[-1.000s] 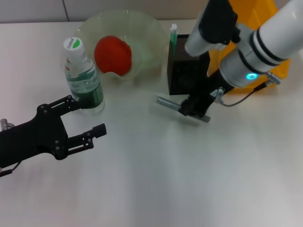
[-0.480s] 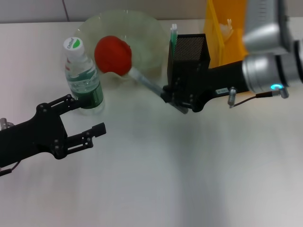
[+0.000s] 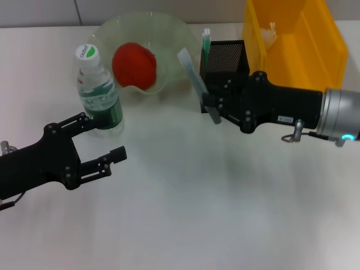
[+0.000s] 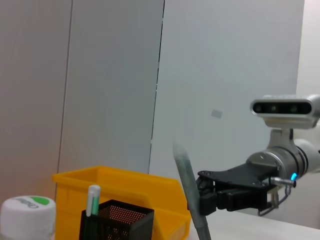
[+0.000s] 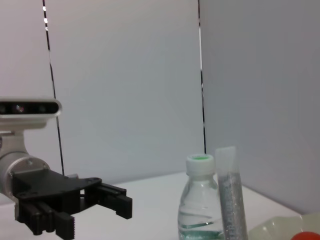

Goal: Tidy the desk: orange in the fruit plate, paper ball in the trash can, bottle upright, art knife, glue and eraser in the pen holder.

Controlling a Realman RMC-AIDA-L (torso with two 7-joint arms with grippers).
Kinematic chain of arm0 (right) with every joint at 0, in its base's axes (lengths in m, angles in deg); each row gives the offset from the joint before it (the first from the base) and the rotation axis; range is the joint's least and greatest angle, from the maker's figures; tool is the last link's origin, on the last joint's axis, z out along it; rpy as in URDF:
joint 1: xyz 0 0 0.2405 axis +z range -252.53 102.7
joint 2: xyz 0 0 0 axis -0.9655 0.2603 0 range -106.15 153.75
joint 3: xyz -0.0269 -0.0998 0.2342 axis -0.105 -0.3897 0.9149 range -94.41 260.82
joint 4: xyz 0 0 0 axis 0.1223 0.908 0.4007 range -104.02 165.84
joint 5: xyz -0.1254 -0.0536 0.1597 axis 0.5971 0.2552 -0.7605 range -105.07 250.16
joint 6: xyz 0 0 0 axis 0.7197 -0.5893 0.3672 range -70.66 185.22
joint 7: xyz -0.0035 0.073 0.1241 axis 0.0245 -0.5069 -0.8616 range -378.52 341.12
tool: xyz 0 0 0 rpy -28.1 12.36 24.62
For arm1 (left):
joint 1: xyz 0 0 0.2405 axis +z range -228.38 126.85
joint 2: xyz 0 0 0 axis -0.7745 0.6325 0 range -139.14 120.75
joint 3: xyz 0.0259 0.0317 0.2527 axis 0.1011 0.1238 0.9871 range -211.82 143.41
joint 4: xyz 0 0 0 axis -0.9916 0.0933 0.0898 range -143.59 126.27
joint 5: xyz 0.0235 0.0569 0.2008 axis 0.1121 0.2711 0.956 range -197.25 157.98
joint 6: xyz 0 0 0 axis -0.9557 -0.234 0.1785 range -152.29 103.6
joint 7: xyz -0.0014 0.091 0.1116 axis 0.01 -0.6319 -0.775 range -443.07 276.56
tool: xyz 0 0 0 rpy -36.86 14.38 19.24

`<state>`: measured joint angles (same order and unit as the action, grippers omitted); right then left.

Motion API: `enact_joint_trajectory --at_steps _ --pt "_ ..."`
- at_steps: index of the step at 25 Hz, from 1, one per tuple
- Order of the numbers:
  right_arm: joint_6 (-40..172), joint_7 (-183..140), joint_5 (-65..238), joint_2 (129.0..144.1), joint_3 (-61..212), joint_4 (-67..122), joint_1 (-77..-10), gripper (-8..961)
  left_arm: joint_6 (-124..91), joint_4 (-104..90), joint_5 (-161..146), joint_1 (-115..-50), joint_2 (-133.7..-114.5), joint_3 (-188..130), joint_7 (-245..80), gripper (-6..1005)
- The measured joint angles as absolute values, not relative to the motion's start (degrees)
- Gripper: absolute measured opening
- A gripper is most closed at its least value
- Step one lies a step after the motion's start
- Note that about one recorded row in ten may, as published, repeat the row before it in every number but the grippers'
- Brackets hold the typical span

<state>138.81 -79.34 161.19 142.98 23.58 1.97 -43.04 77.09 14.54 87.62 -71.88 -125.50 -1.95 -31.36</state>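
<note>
Left wrist view shows art knife (image 4: pixel 189 192) near-upright beside pen holder (image 4: pixel 116 220).

bottle (image 3: pixel 99 93) | green-and-white cap and label carry print, too small to read | right arm (image 3: pixel 287 107) | small white sticker, print illegible | no other text, numbers or signs legible
</note>
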Motion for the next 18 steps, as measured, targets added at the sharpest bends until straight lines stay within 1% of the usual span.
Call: enact_joint_trajectory --at_steps 5,12,17,18 --pt "139.1 -75.2 160.1 143.03 24.0 5.3 -43.1 118 77.4 14.6 87.6 -71.9 -125.46 -1.9 -31.3 768" --pt "138.8 -78.0 158.8 143.06 24.3 7.3 -42.6 118 77.6 14.5 87.6 -71.8 -125.39 -1.9 -31.4 768" --pt "138.5 -91.9 158.1 142.77 24.0 8.3 -41.8 118 77.9 14.5 87.6 -71.7 -125.44 -1.9 -31.5 768" --pt "139.1 -98.0 158.2 142.28 23.8 8.1 -41.7 118 78.0 14.6 87.6 -71.7 -125.48 -1.9 -31.4 769"
